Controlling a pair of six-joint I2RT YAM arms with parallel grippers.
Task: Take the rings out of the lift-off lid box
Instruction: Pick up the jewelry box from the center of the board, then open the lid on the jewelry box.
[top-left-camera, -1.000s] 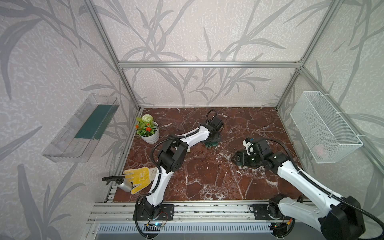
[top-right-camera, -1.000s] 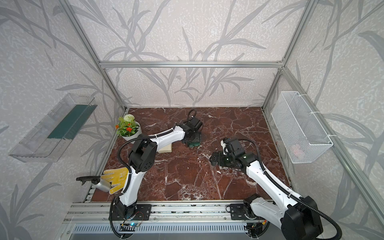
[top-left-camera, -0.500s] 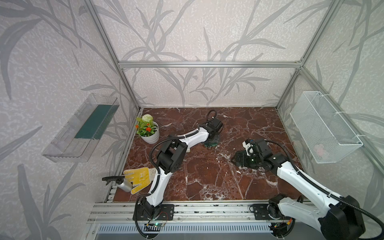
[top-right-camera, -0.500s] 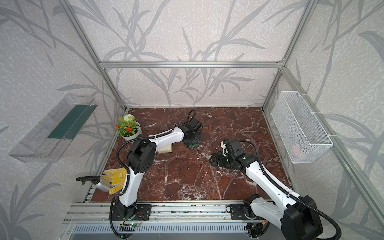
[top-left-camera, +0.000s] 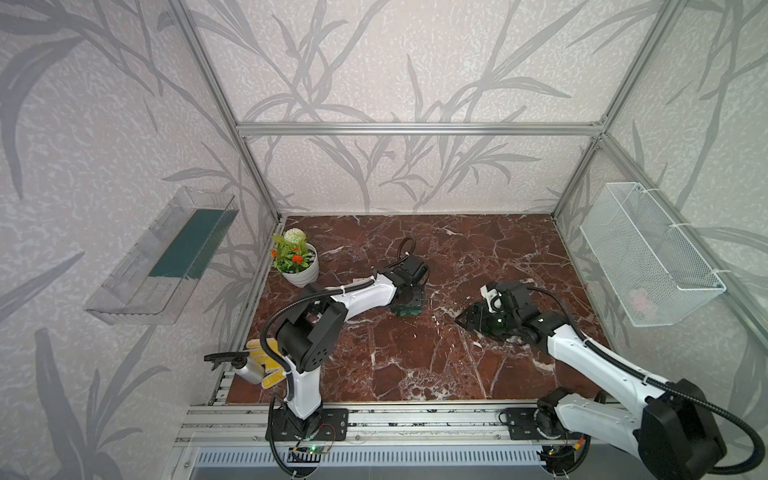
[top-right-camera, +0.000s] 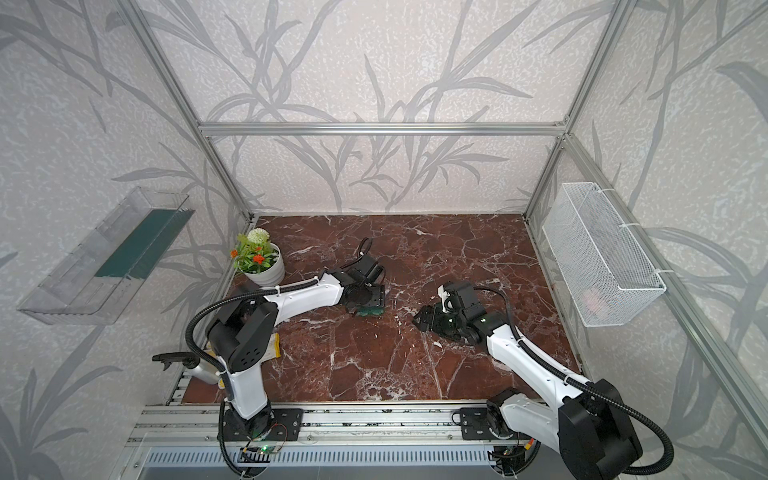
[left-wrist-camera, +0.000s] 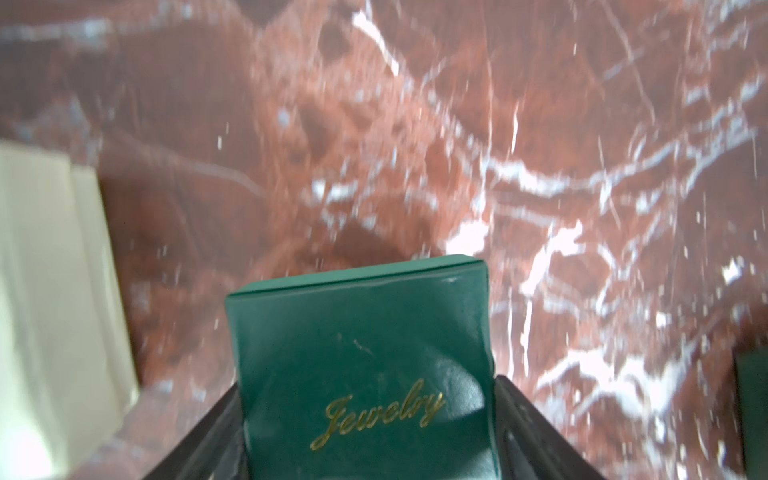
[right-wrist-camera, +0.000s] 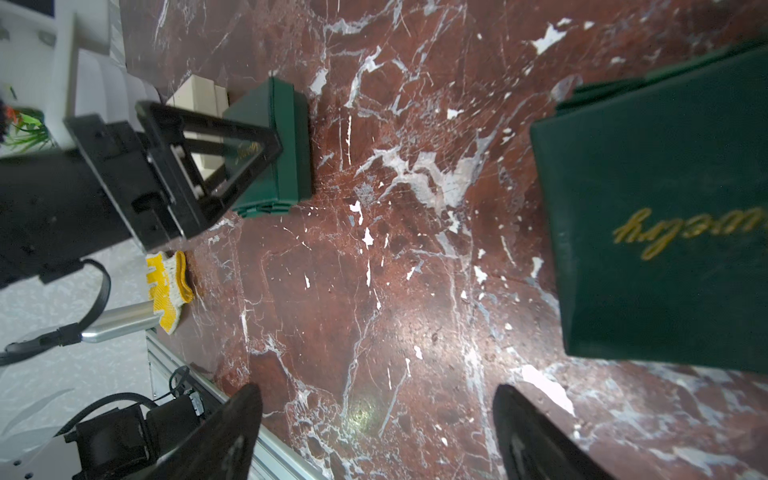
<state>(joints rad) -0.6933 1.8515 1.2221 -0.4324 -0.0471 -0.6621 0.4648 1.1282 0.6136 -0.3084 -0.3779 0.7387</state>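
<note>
A green box with gold "Jewelry" lettering (left-wrist-camera: 357, 332) stands on the marble table with its lid on, also seen in the right wrist view (right-wrist-camera: 291, 158) and in both top views (top-left-camera: 409, 310) (top-right-camera: 371, 311). My left gripper (left-wrist-camera: 370, 382) (top-left-camera: 409, 299) is shut on it, one finger against each side. A second green "Jewelry" box (right-wrist-camera: 665, 208) lies beside my right gripper (right-wrist-camera: 378, 392) (top-left-camera: 467, 320), which is open over bare marble and holds nothing. The rings are hidden.
A cream box (left-wrist-camera: 54, 311) sits close beside the held green box. At the left are a potted plant (top-left-camera: 297, 259), a yellow glove (top-left-camera: 266, 361) and a metal spray bottle (top-left-camera: 245, 368). A wire basket (top-left-camera: 648, 257) hangs on the right wall, a clear shelf (top-left-camera: 166, 257) on the left.
My left gripper's jaws have closed in on the green box. The right gripper has slid slightly leftward and its jaws have narrowed a little.
</note>
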